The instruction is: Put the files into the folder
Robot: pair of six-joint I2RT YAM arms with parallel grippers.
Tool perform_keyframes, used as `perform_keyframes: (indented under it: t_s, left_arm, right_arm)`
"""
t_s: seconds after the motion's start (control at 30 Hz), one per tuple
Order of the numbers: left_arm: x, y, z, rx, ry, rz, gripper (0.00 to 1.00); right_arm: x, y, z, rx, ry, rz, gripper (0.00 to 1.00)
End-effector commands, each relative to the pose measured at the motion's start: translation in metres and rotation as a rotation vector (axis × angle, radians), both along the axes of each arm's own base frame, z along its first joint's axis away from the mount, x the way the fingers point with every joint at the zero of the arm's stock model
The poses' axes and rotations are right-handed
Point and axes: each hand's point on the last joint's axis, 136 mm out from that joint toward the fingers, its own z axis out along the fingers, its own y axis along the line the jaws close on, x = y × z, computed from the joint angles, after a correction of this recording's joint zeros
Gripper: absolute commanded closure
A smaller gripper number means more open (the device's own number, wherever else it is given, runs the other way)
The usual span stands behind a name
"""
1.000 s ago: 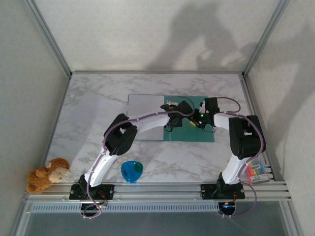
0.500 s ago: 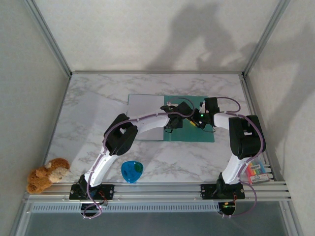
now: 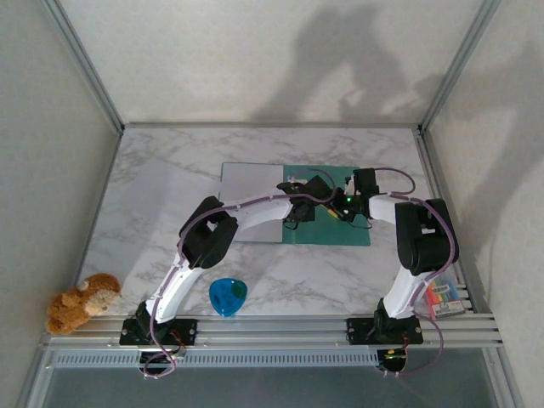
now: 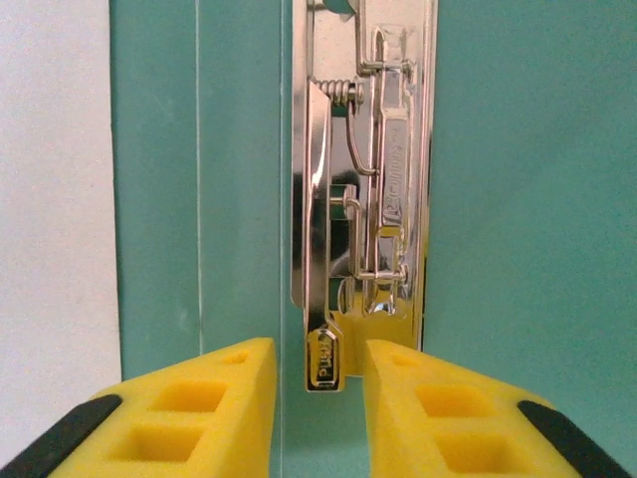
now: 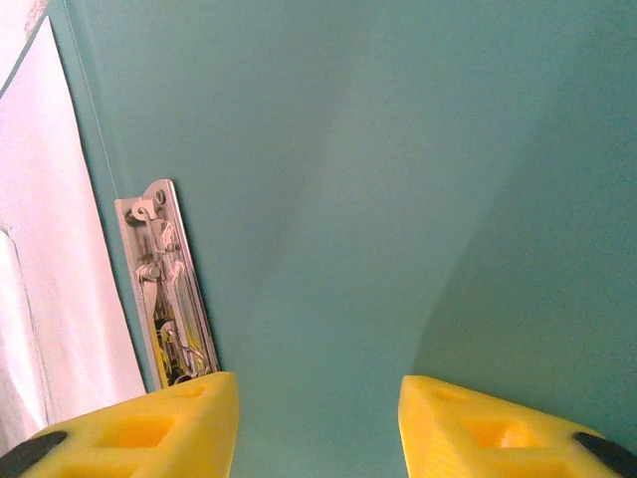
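Note:
The folder (image 3: 344, 223) lies open on the table, its teal inside facing up, with a metal clip mechanism (image 4: 363, 199) along the spine. A pale grey sheet (image 3: 251, 200), which looks like the files, lies flat against its left side. My left gripper (image 3: 308, 197) hovers over the clip. Its yellow fingers (image 4: 229, 398) stand a narrow gap apart on either side of the lever tip (image 4: 324, 363), not touching it. My right gripper (image 3: 342, 206) is just to the right, open over bare teal folder (image 5: 328, 199), with the clip (image 5: 164, 289) beside its left finger.
A small blue cup (image 3: 228, 295) sits near the front between the arm bases. A stuffed bear (image 3: 81, 301) lies at the front left corner and a box of coloured items (image 3: 444, 297) at the front right. Bare marble tabletop (image 3: 153, 195) lies left of the sheet.

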Motion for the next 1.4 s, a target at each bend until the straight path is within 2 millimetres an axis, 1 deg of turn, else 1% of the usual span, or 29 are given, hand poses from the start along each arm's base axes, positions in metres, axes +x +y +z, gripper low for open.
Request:
perform_keyframes:
  t_s: [0.0, 0.2, 0.3, 0.4, 0.53, 0.77, 1.0, 1.17, 1.37]
  left_arm:
    - [0.006, 0.007, 0.012, 0.015, -0.020, 0.026, 0.71]
    - [0.008, 0.007, 0.014, 0.016, -0.027, 0.028, 0.76]
    - [0.009, 0.007, 0.016, 0.017, -0.032, 0.028, 0.75]
    - [0.010, 0.006, 0.020, 0.016, -0.041, 0.028, 0.71]
    - [0.012, 0.006, 0.022, 0.015, -0.047, 0.028, 0.72]
    - [0.011, 0.006, 0.015, 0.022, -0.032, 0.024, 0.79]
    - [0.010, 0.006, 0.008, 0.026, -0.018, 0.024, 0.79]
    - [0.010, 0.006, 0.009, 0.024, -0.019, 0.023, 0.82]
    - [0.008, 0.006, 0.005, 0.020, -0.009, 0.021, 0.86]
  right_arm:
    - [-0.029, -0.002, -0.033, -0.034, 0.155, 0.008, 0.53]
    - [-0.030, -0.001, -0.034, -0.033, 0.158, 0.009, 0.54]
    - [-0.030, -0.001, -0.035, -0.032, 0.161, 0.011, 0.54]
    - [-0.030, -0.001, -0.035, -0.032, 0.162, 0.011, 0.54]
    - [-0.029, -0.001, -0.035, -0.031, 0.162, 0.010, 0.54]
    - [-0.029, 0.000, -0.035, -0.030, 0.159, 0.013, 0.54]
    - [-0.029, 0.000, -0.036, -0.031, 0.162, 0.012, 0.54]
    - [-0.029, 0.000, -0.036, -0.030, 0.164, 0.012, 0.54]
    - [-0.029, 0.000, -0.035, -0.030, 0.163, 0.014, 0.54]
